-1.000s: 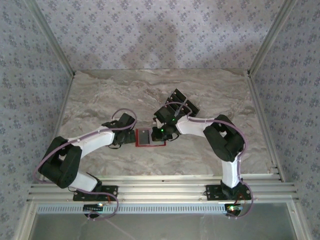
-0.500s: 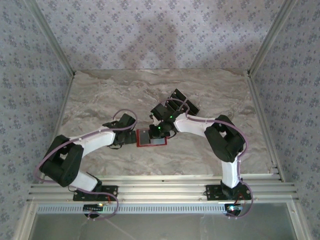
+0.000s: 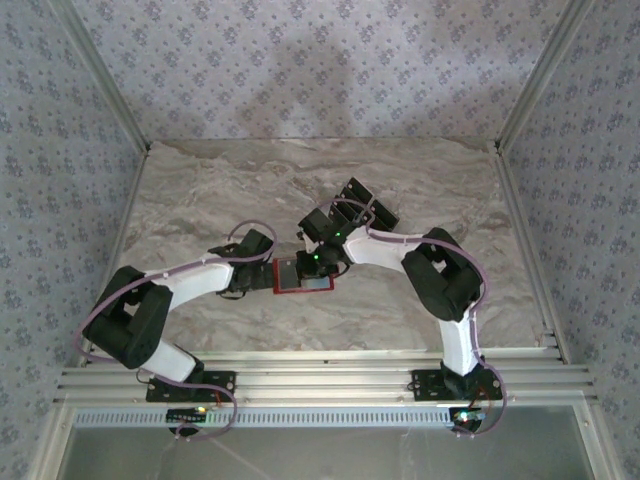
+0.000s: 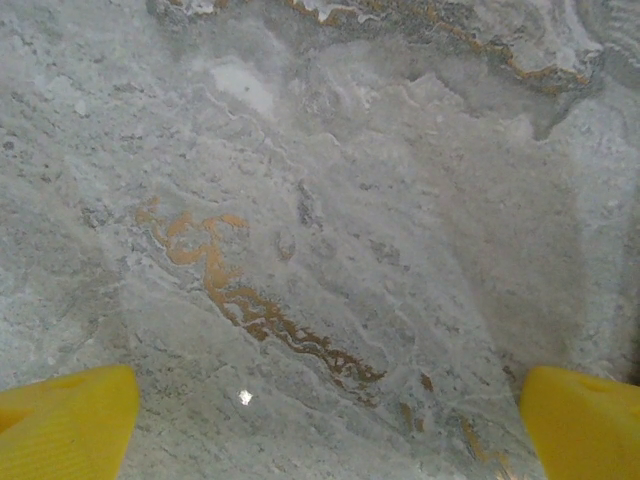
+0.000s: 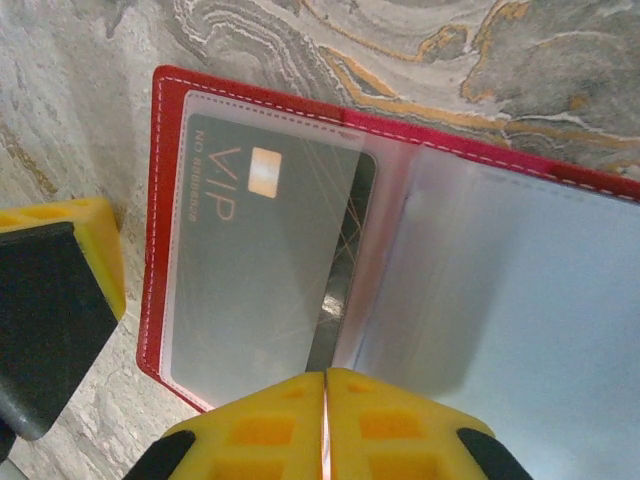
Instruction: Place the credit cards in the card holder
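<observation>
Since the open card holder (image 5: 300,105) sleeves one credit card (image 5: 270,260), the right pincer (image 5: 325,385), clenched empty, seems to pin its edge flat; the left pincer (image 4: 325,412) hovers released alongside.

Left pincer (image 4: 322,425) spread wide — right pincer (image 5: 325,425) clamped tight; both arms bent inward.
</observation>
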